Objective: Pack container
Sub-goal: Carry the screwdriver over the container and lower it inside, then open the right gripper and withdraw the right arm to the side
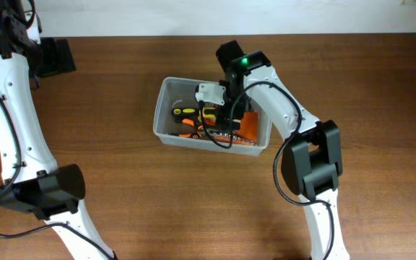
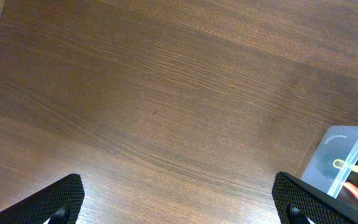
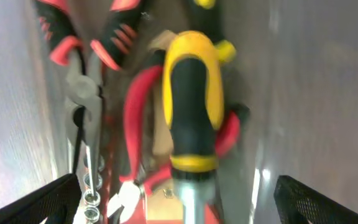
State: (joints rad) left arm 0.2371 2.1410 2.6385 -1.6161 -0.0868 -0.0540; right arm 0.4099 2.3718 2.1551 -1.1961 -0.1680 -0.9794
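The container [image 1: 186, 141] sits near the middle of the tabletop [image 1: 121, 202], somewhat closer to the far edge. Its long axis runs roughly parallel to that edge.

The right end effector [image 3: 179, 202] is down inside it, released, with its 2 fingers spread wide and touching nothing. Between them lies a yellow and black screwdriver [image 3: 191, 106]. Its handle points away from the wrist and its shaft runs back under the camera, so it lines up with the container's long axis. Pliers [image 3: 82, 87] with red and black grips lie just beside it on the left, and a red-handled tool is partly beneath it.

The container walls are close on both sides of the fingers, so I judge straight up to be the only free way out.

The left end effector [image 2: 179, 202] hangs over bare wood toward the far left corner. It is also released and empty, well apart from the container, of which its camera catches only 1 corner. The right arm is plainly the nearer 1. Open wood surrounds the container on every side, with plenty of room toward the near edge.
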